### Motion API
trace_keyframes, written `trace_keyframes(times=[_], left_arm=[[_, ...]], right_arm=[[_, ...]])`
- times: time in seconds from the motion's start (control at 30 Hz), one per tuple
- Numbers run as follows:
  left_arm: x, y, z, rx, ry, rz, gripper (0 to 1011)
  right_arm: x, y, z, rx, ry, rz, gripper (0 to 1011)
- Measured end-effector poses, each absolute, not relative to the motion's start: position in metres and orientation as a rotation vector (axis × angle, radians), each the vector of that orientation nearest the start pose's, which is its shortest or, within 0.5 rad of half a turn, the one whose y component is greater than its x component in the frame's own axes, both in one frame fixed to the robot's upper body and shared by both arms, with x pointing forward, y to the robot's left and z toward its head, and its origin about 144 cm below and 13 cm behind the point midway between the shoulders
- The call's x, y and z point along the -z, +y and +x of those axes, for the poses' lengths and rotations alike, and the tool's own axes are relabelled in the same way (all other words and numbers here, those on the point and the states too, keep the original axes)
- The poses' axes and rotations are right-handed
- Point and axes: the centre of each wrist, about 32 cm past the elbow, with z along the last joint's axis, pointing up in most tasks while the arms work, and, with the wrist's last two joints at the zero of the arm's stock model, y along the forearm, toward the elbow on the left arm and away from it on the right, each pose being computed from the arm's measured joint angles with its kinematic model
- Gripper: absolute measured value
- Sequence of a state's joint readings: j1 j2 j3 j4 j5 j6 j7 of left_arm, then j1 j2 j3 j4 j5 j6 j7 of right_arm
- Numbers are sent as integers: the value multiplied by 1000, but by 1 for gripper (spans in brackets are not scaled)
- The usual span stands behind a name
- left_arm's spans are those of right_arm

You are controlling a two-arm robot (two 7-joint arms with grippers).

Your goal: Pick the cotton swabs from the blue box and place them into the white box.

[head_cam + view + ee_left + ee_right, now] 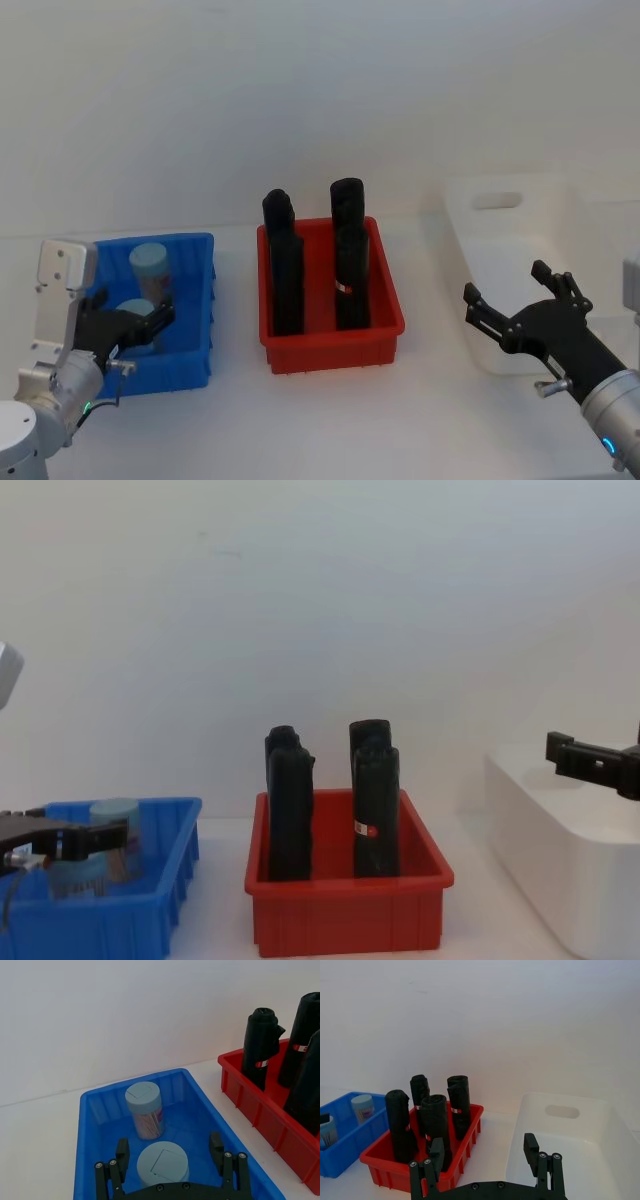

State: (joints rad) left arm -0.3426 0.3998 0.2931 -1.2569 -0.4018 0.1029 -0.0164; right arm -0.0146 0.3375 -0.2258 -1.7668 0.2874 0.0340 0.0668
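Fingers wide astride the cotton swabs (162, 1164) at the blue box's (210, 1106) front edge, the left gripper (169, 1144) is, seemingly, low enough to close on them; the right gripper (505, 282) idles, fingers spread.

Glossy plastic blue box (196, 1127), clear plastic cotton swabs (145, 1112), smooth white box (580, 1156)

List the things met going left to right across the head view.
blue box → red bin → white box. The left end effector overlaps the blue box and the right end effector the white box, so both are left out.
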Motion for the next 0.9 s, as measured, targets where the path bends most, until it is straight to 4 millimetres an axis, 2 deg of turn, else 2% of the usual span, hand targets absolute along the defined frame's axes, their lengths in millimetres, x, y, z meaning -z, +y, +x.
trace_keyframes(times=[0.8, 0.9], left_arm=[[-1152, 307, 552, -1409, 124, 171, 1003], [-1152, 307, 553, -1405, 133, 167, 945]], right_arm=[[-1189, -237, 443, 1229, -75, 26, 1001], [-1189, -237, 443, 1229, -75, 26, 1001]])
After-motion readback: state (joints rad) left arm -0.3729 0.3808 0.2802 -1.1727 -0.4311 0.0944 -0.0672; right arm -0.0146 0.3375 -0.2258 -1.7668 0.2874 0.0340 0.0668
